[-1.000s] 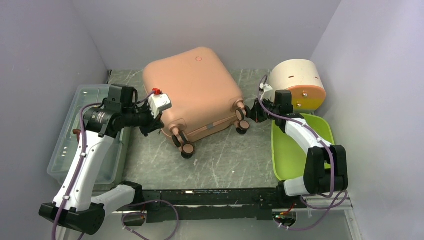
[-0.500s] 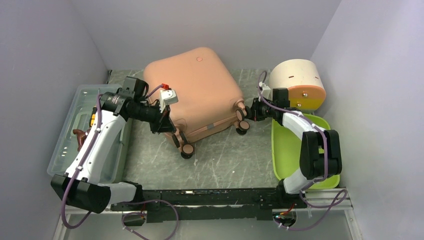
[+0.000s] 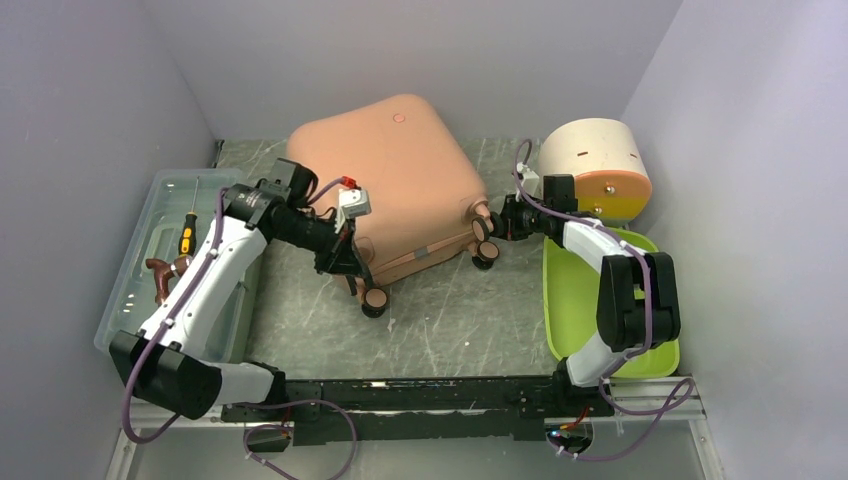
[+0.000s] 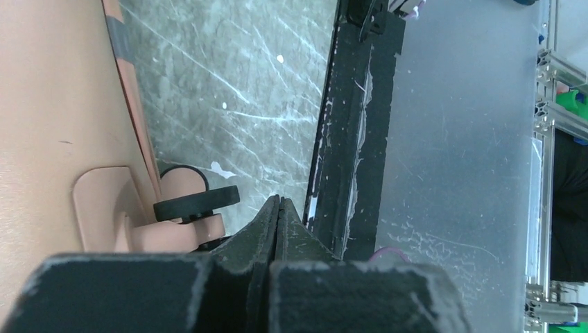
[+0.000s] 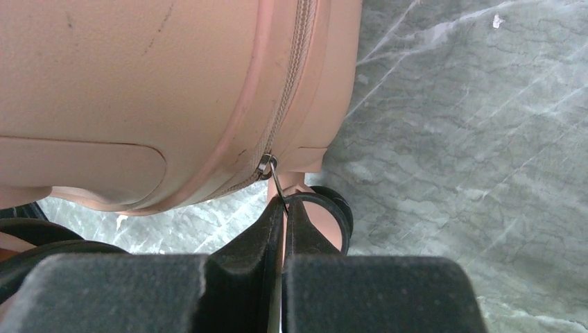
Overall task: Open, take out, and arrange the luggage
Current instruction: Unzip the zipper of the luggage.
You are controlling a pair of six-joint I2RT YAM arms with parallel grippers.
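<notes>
Wrist views alone reveal right pincer (image 5: 284, 205) pinching zipper pull (image 5: 276, 186) of luggage (image 5: 139, 83), left pincer (image 4: 279, 202) closed empty.

One luggage (image 3: 385, 180), one clear bin (image 3: 125, 292), one green tray (image 3: 575, 300), one cream drum (image 3: 585, 150), one screwdriver (image 3: 186, 240), perhaps one brown tool (image 3: 160, 273).

I'm looking at a grey marbled table (image 3: 440, 320) carrying the pink suitcase (image 3: 400, 170) at centre, a clear bin (image 3: 128, 300) left, a green tray (image 3: 572, 300) and round tub (image 3: 590, 160) right.

A salmon-pink hard-shell suitcase (image 3: 390, 185) lies closed on the grey marbled desk (image 3: 450, 310). The left end effector (image 3: 348, 268) sits at its near wheeled corner, and the right end effector (image 3: 497, 226) sits by its right-hand wheels.
</notes>
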